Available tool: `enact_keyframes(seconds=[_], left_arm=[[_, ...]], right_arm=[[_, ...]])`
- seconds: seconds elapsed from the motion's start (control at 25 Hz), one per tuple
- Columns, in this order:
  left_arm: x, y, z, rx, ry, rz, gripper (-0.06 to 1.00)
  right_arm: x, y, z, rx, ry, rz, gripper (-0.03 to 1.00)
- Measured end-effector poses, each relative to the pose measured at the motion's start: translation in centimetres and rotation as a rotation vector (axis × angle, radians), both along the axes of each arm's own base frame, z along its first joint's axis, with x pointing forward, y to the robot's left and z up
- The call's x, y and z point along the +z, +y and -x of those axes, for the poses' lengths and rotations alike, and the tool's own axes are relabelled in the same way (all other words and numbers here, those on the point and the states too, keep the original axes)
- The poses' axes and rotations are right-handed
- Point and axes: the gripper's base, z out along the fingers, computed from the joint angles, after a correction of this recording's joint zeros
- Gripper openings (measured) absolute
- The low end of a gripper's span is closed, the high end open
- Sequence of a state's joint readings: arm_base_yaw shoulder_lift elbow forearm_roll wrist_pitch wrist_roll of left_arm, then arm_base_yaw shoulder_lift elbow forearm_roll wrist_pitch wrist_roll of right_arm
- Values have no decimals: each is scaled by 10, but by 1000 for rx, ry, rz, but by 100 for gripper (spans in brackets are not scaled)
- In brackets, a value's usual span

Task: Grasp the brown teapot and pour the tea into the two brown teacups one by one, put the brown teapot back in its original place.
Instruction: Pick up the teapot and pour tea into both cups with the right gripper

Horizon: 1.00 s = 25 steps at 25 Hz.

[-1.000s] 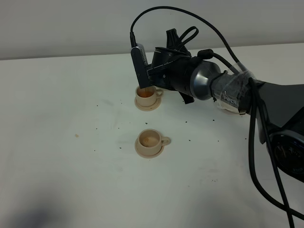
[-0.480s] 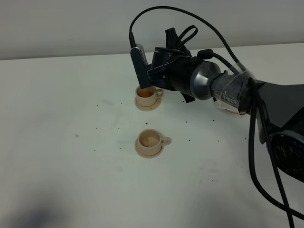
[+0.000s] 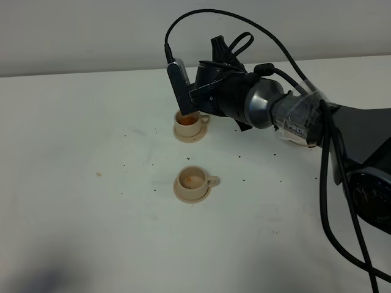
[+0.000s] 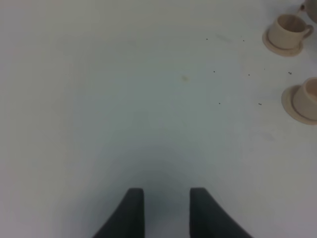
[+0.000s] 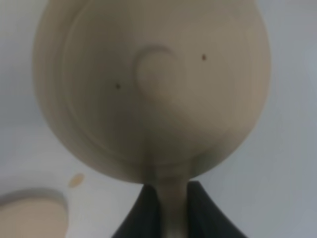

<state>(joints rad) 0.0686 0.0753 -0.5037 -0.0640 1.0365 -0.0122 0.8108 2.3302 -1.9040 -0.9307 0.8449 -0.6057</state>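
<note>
Right gripper pinching light tan round ceramic teapot by its handle | step: likely filling far small tan teacup | next: level, carry back

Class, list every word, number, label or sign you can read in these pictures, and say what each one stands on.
No text can be read in any view.
The taped label on the right arm: dark marks, too small and blurred to read.
The brown teapot and the two teacups: no markings visible.
</note>
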Motion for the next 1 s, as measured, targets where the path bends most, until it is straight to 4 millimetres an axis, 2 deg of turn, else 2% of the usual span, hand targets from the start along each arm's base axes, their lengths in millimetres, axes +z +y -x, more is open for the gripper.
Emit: enact_keyframes(seconds=[1.0], left_arm=[[0, 0, 0, 0, 0, 0, 25]], right_arm=[[0, 1, 0, 70, 2, 59, 10]])
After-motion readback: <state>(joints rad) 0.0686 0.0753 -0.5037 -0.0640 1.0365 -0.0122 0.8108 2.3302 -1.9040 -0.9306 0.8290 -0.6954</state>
